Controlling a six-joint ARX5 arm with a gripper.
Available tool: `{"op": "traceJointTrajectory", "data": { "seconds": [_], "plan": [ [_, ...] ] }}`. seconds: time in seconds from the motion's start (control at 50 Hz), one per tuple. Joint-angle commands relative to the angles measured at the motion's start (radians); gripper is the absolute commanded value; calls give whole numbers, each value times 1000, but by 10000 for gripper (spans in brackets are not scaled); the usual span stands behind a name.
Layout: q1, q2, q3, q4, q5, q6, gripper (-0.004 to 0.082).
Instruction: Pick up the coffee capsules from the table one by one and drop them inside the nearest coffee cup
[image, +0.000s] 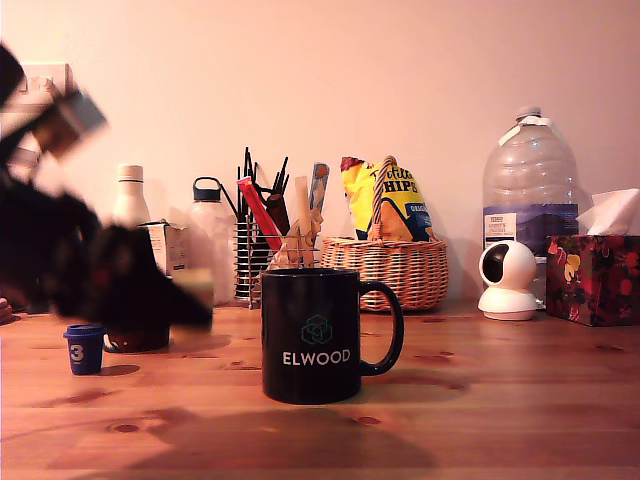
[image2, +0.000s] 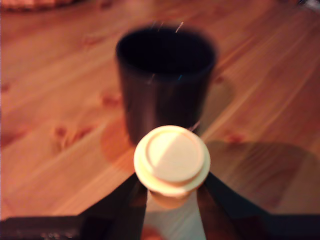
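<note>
Currently, reading the exterior view left to right: the blue capsule sits on the table at the far left, the blurred gripper hangs just above and to its right, and the ELWOOD mug stands centre. The wrist view shows the cream capsule pinched between the jaws, dark mug at twelve o'clock beyond it. Risk, as I judge it: motion blur suggests speed, so an early release drops the pod short of the rim, or the hand clips the mug.
</note>
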Motion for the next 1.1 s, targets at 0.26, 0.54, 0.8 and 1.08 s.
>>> {"op": "traceJointTrajectory", "data": {
  "seconds": [0.26,0.54,0.8,1.08],
  "plan": [
    [-13,-152,8,-98,3,-19,142],
    [-41,-151,103,-246,3,-16,142],
    [-71,-114,274,-449,-9,-8,142],
    [-94,45,458,-571,-33,-8,142]
  ]
}}
